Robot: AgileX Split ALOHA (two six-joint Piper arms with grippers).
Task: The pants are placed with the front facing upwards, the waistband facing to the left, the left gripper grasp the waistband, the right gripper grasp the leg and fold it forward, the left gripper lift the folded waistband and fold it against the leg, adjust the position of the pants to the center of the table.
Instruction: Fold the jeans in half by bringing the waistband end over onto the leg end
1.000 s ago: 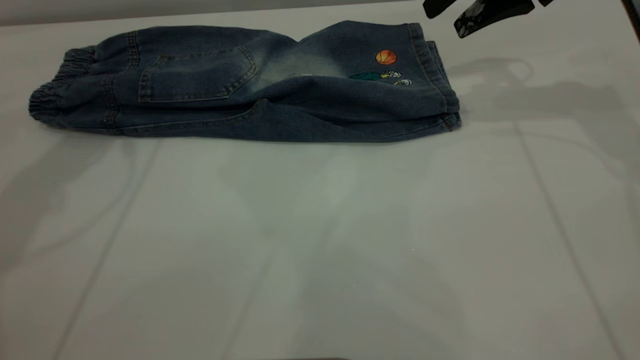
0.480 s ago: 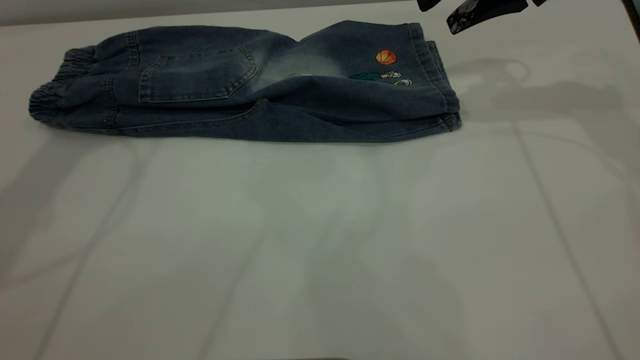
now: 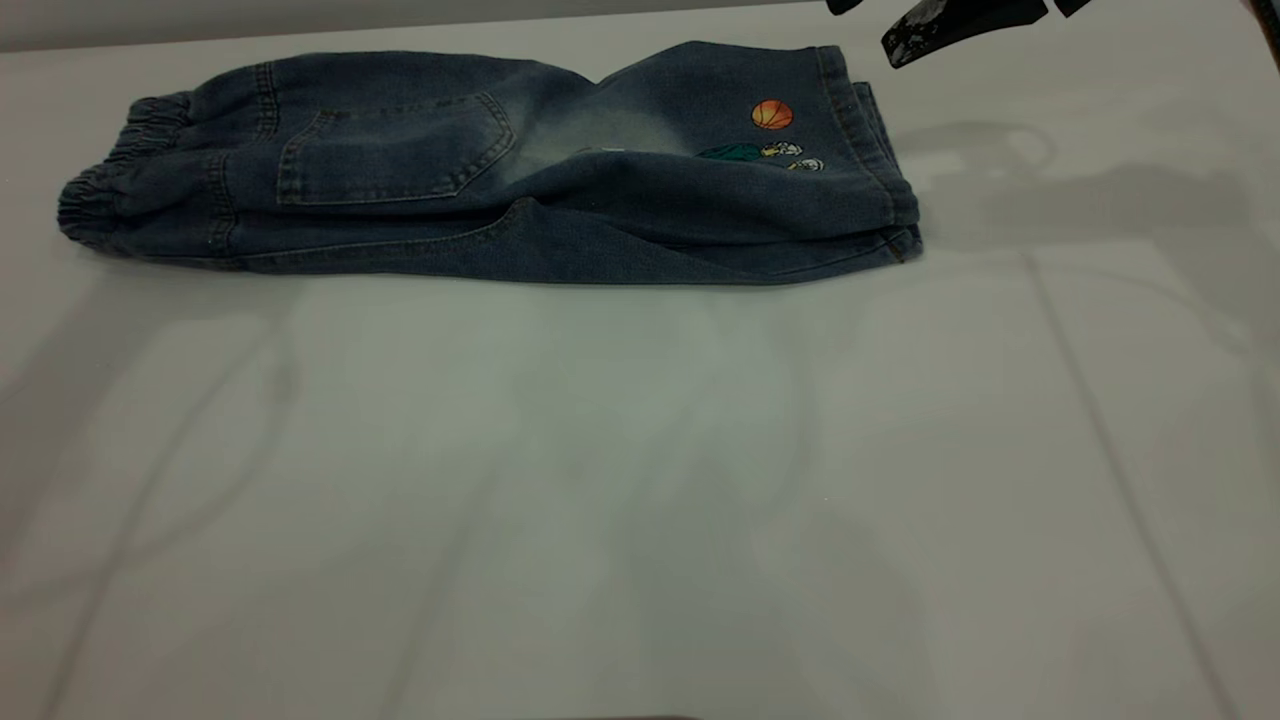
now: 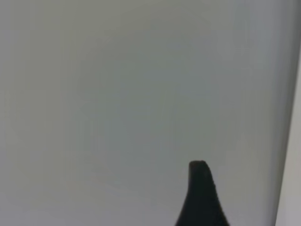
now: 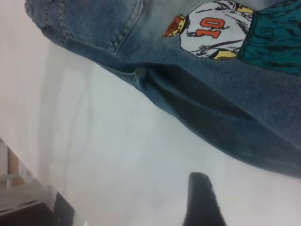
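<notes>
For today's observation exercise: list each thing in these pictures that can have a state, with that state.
pants: folded lengthwise, lying flat at the far side of the table
waistband: on the table, not held
right gripper: raised beyond the leg ends, jaws open, holding nothing
left gripper: above bare table, holding nothing

The right end effector (image 3: 935, 25) is cut off by the exterior view's top edge; the left shows only one fingertip (image 4: 200, 188).

Setting: likely a robot test bench in a lab, though little beyond the work surface shows. A large plain white table (image 3: 640, 480) fills the exterior view, bare except for one pair of pants (image 3: 490, 165). Right wrist view shows the table edge with dim shelving or framing (image 5: 21, 197) beyond, too dark to identify.
</notes>
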